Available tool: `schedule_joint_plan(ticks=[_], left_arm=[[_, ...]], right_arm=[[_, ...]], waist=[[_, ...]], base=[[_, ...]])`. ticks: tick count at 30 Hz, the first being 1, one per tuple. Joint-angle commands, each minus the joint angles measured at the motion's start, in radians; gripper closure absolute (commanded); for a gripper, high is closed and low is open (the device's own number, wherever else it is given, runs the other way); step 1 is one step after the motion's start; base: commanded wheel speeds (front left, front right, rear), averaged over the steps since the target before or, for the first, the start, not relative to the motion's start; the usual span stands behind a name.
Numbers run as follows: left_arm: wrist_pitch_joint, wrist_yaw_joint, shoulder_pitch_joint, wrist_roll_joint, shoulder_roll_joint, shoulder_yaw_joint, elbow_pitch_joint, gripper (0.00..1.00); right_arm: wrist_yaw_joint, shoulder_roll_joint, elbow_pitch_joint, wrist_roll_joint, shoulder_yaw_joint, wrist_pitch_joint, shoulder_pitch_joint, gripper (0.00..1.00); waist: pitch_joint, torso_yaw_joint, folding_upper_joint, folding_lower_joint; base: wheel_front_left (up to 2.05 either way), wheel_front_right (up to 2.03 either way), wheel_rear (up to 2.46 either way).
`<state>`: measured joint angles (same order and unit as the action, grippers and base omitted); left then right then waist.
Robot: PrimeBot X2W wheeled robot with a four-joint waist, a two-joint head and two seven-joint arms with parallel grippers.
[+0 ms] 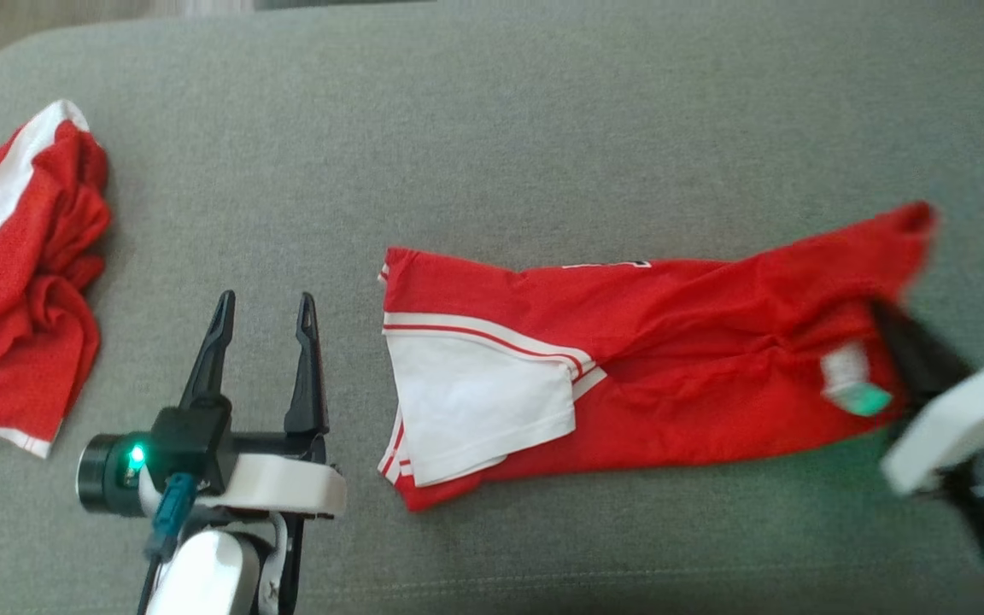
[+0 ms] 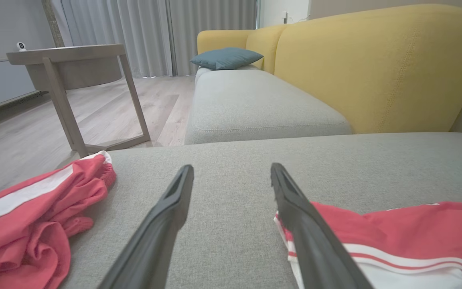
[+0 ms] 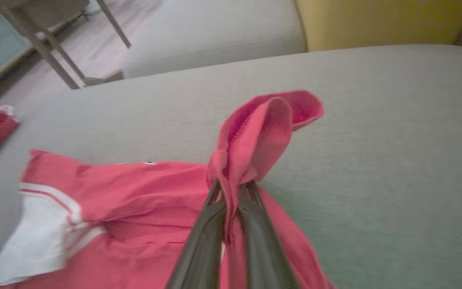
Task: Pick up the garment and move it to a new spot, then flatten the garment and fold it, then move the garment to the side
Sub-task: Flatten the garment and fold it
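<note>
Inside the right tool (image 3: 233, 186) sits the garment (image 3: 134, 200), corner pinched.

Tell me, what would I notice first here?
A bright red garment lies stretched across the middle of the grey sofa, and the right pincer is shut on its bunched end. A crumpled red bundle sits at the sofa's left edge, with the open left pincer between the two.
</note>
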<state>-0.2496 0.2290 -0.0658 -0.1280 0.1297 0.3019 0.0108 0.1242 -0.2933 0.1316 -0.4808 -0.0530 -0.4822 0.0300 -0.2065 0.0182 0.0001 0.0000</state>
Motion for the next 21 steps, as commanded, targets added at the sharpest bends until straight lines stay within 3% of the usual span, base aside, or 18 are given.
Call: schedule_joint_plan(ticks=[1,7,9,14,21], left_arm=[[-0.012,0.002,-0.019,-0.004,0.017,-0.038,-0.032,0.00],[-0.008,-0.003,-0.020,-0.007,0.019,-0.026,-0.031,0.00],[-0.008,-0.003,-0.020,-0.007,0.020,-0.024,-0.031,0.00],[-0.006,-0.004,-0.031,-0.004,0.017,-0.012,-0.031,0.00],[-0.007,-0.006,-0.065,-0.001,0.004,0.007,-0.021,0.00]], right_arm=[[0.007,0.007,0.078,-0.046,0.076,-0.031,0.030,1.00],[0.007,0.094,0.087,-0.170,0.322,-0.071,0.102,1.00],[0.007,0.117,0.072,-0.191,0.358,-0.066,0.116,1.00],[0.007,0.204,-0.058,-0.280,0.505,-0.014,0.200,1.00],[0.007,0.237,-0.265,-0.362,0.631,0.107,0.310,1.00]], waist=[[0.014,0.005,-0.0001,0.0000],[0.023,-0.005,-0.0001,0.0000],[0.022,-0.009,-0.0001,0.0000],[-0.004,-0.039,-0.0001,0.0000],[-0.056,-0.090,-0.0001,0.0000]], base=[[0.00,0.00,0.00],[0.00,0.00,0.00],[0.00,0.00,0.00],[0.00,0.00,0.00],[0.00,0.00,0.00]])
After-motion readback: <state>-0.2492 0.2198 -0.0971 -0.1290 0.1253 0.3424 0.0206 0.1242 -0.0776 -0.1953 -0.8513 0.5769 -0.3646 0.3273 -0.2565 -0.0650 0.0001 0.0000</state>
